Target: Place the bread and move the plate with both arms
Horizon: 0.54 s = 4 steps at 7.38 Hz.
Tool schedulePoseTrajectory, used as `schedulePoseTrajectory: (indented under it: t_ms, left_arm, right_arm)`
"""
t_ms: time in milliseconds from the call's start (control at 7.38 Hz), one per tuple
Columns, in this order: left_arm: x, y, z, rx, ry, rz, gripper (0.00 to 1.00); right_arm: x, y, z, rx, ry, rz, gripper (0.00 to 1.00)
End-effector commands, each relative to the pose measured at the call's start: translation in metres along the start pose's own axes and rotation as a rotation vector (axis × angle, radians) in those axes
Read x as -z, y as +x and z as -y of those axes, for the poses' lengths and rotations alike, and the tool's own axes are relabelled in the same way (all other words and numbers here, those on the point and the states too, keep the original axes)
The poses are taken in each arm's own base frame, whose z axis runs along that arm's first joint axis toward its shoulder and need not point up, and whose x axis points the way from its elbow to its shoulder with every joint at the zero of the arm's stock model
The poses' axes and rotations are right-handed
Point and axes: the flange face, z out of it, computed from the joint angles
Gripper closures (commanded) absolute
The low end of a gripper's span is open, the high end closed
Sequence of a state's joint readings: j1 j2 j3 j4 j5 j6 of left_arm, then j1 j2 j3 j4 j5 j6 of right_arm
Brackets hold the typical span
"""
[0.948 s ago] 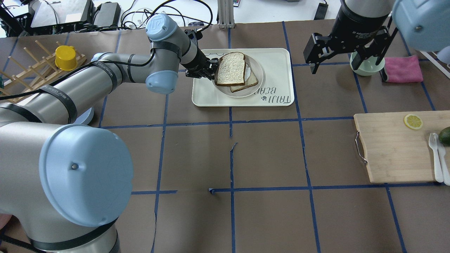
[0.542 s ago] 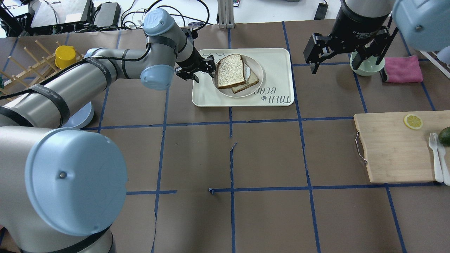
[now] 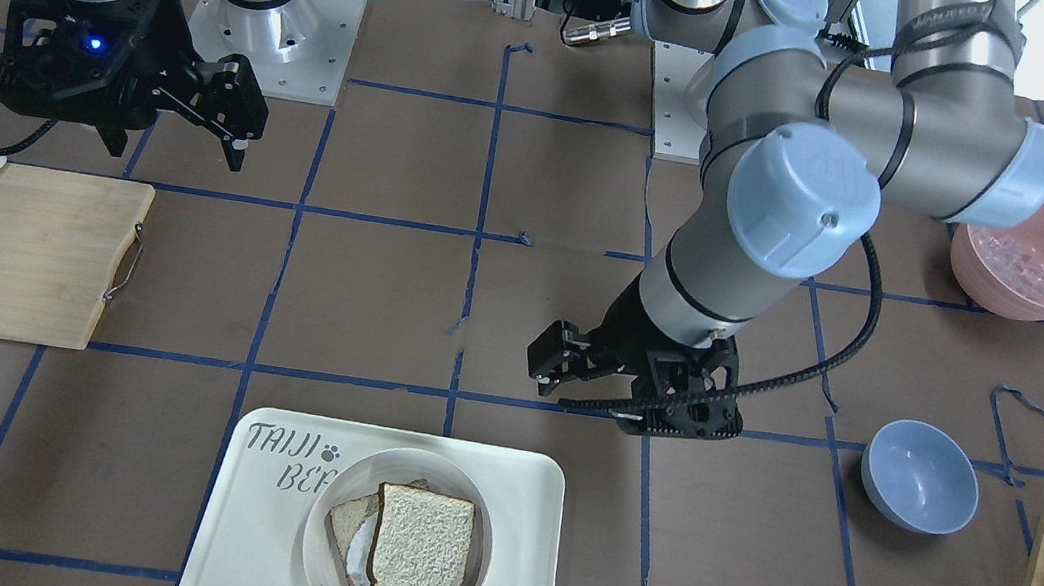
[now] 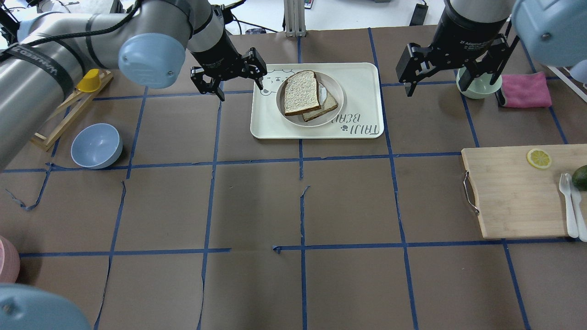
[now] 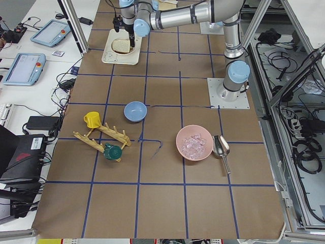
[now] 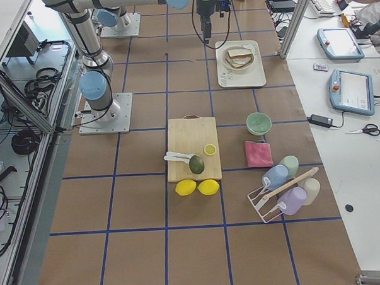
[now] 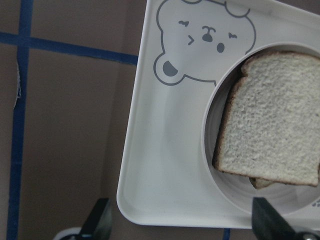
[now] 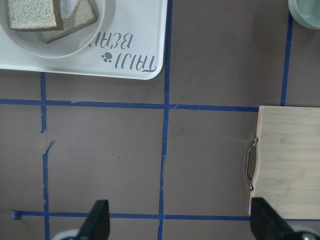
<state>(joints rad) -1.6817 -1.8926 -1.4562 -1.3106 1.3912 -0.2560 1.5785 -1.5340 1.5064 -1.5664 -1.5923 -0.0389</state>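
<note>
The bread (image 4: 300, 93) lies flat on the round cream plate (image 4: 338, 97), on top of another slice that carries a fried egg (image 4: 323, 103). The plate sits on the "Taiji Bear" tray (image 4: 321, 130). My left gripper (image 4: 229, 75) is open and empty, hovering just left of the tray's far-left corner. In the left wrist view the bread (image 7: 280, 115), the plate (image 7: 210, 135) and the tray (image 7: 165, 150) lie below its spread fingers. My right gripper (image 4: 451, 68) is open and empty, raised to the right of the tray. The front view shows the bread (image 3: 419, 552) too.
A pale green bowl (image 4: 479, 88) and a pink cloth (image 4: 525, 90) lie under and beside the right gripper. A wooden cutting board (image 4: 513, 192) with a lemon slice sits at the right. A blue bowl (image 4: 96, 145) and a wooden rack (image 4: 69, 114) are at the left.
My left gripper let go of the bread, which now rests on the plate. It drew back to the left and up, clear of the tray. The right arm has not moved.
</note>
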Motion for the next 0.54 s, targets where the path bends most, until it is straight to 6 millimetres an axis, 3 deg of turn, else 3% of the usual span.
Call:
schedulePoseTrajectory:
  t_ms: [0,135,271,406]
  left_arm:
    - [0.072,0.000,-0.052,-0.004,-0.004,0.014,0.00]
    - [0.097,-0.002,-0.075,-0.009,0.011,0.024,0.00]
    - [0.109,-0.011,-0.098,-0.011,0.030,0.079,0.00]
    - [0.097,-0.019,-0.115,-0.011,0.009,0.102,0.00]
  right_arm:
    - [0.000,0.000,0.000,-0.001,0.000,0.000,0.00]
    - [0.000,0.000,0.000,0.001,0.000,0.000,0.00]
    - [0.000,0.000,0.000,0.001,0.000,0.000,0.00]
    - [0.000,-0.001,0.000,0.001,0.000,0.000,0.00]
